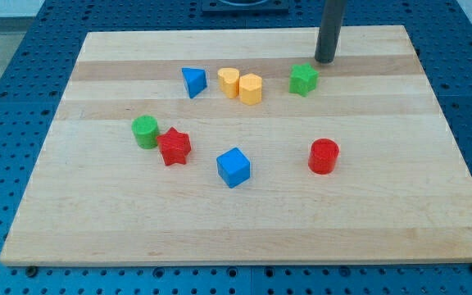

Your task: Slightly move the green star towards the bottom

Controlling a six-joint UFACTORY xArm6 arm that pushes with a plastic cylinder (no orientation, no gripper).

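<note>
The green star [303, 79] lies in the upper right part of the wooden board [244, 233]. My tip [325, 60] rests on the board just above and to the right of the star, a small gap away from it. The dark rod rises from the tip out of the view's top.
Two yellow blocks [229, 81] [251, 88] sit touching left of the star, with a blue triangle [192, 81] further left. A green cylinder [145, 131] touches a red star [174, 147] at the left. A blue cube [233, 167] and a red cylinder [324, 156] lie lower down.
</note>
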